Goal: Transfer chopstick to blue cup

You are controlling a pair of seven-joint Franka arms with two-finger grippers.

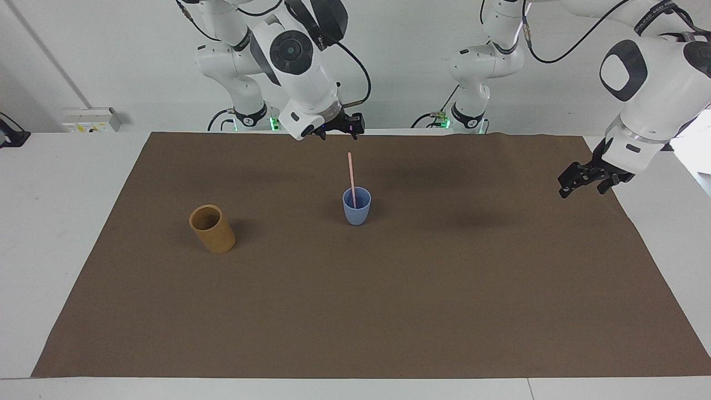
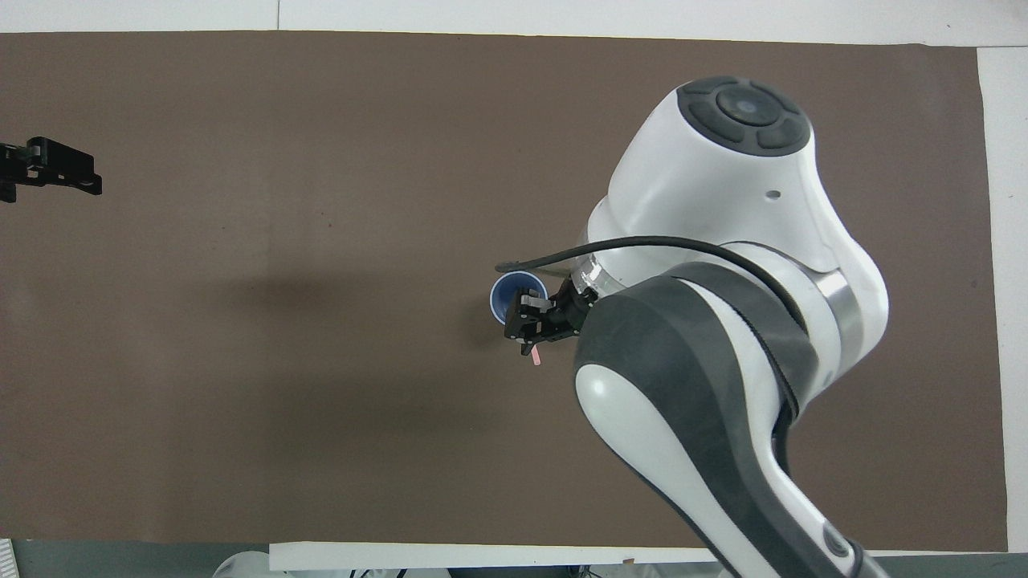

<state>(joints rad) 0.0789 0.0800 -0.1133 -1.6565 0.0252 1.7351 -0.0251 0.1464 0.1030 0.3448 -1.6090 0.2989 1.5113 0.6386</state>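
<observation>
The pale pink chopstick (image 1: 351, 172) stands free in the light blue cup (image 1: 356, 206), leaning against the rim nearer the robots. My right gripper (image 1: 339, 126) is open above the stick's top end, clear of it. In the overhead view the right gripper (image 2: 526, 319) covers part of the blue cup (image 2: 512, 291), and the stick's top end (image 2: 536, 358) shows just below it. My left gripper (image 1: 582, 182) waits, open and empty, over the mat's edge at the left arm's end of the table; it also shows in the overhead view (image 2: 50, 167).
A taller tan-brown cup (image 1: 212, 229) stands on the brown mat (image 1: 389, 311) toward the right arm's end, a little farther from the robots than the blue cup. The right arm hides it in the overhead view.
</observation>
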